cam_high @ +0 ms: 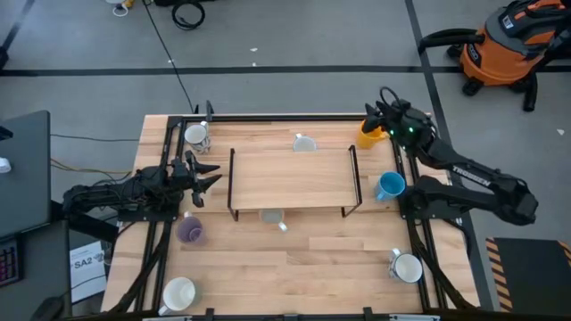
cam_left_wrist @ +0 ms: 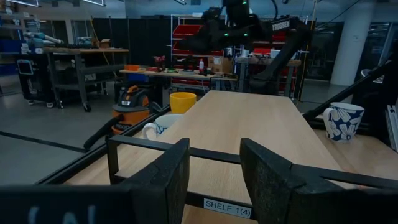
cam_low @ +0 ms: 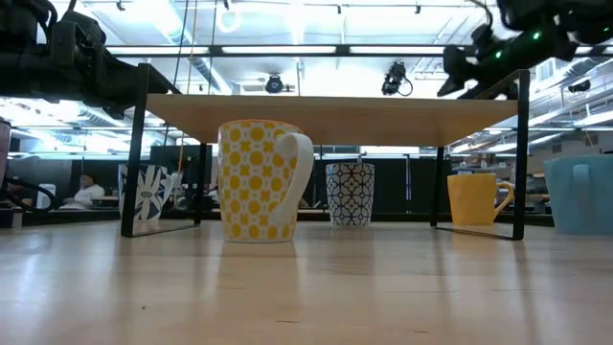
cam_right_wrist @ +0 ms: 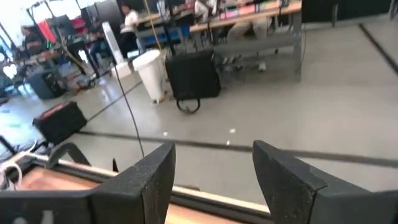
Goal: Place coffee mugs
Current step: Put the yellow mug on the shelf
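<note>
A wooden shelf [cam_high: 290, 176] on a black frame stands mid-table, and coffee mugs stand around it. An orange-yellow mug [cam_high: 370, 136] is at the far right, a blue mug [cam_high: 389, 185] is right of the shelf, and a purple mug [cam_high: 190, 231] is at the left. White mugs [cam_high: 196, 135] [cam_high: 408, 267] [cam_high: 178, 292] stand at the corners. A yellow-patterned mug [cam_low: 257, 180] stands at the shelf's near edge. My right gripper [cam_high: 374, 117] hovers open over the far right corner, above the orange-yellow mug. My left gripper [cam_high: 212, 175] is open and level, left of the shelf.
Another patterned mug [cam_high: 304, 143] stands at the shelf's far side. The shelf's black legs [cam_high: 232, 183] [cam_high: 355, 178] rise at both its ends. Beyond the table's far edge lie bare floor, cables and an orange shop vacuum [cam_high: 500, 49]. Open tabletop lies in front of the shelf.
</note>
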Robot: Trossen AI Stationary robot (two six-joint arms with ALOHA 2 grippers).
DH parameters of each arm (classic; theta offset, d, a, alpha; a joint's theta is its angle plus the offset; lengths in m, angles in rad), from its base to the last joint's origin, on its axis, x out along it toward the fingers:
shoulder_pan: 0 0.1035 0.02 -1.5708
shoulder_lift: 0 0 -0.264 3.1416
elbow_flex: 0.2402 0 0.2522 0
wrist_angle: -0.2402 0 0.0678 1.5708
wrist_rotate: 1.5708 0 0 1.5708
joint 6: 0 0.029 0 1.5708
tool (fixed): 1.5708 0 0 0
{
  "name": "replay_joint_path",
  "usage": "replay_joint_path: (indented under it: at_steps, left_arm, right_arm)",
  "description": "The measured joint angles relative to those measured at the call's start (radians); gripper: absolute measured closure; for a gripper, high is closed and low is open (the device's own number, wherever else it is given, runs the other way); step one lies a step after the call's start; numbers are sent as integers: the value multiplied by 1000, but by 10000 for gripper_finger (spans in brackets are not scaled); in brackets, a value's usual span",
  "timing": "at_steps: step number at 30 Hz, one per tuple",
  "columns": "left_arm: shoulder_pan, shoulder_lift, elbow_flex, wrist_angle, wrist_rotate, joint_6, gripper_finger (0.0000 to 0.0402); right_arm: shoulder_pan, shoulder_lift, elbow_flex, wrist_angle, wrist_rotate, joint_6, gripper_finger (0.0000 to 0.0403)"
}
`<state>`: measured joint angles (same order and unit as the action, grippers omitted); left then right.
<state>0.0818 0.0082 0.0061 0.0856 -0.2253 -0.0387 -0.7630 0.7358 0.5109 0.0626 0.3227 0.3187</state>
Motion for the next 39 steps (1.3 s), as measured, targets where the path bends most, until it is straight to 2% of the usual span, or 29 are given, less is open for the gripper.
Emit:
replay_joint_path:
  at_steps: [5,10,16,31,39]
  left_arm:
    - [0,0,0,0,0,0,253]
    - [0,0,0,0,0,0,253]
    - [0,0,0,0,0,0,253]
    - [0,0,0,-1,0,0,253]
    - [0,0,0,0,0,0,253]
  right_arm:
    - [-120,92,103,-151,-110,-7,182]
    - [-208,212,266,-384,-134,-92,182]
    - [-259,377,436,-620,-202,-109,183]
    - [-289,676,693,-1011,-186,-284,183]
    - [-291,811,721,-1064,-110,-407,183]
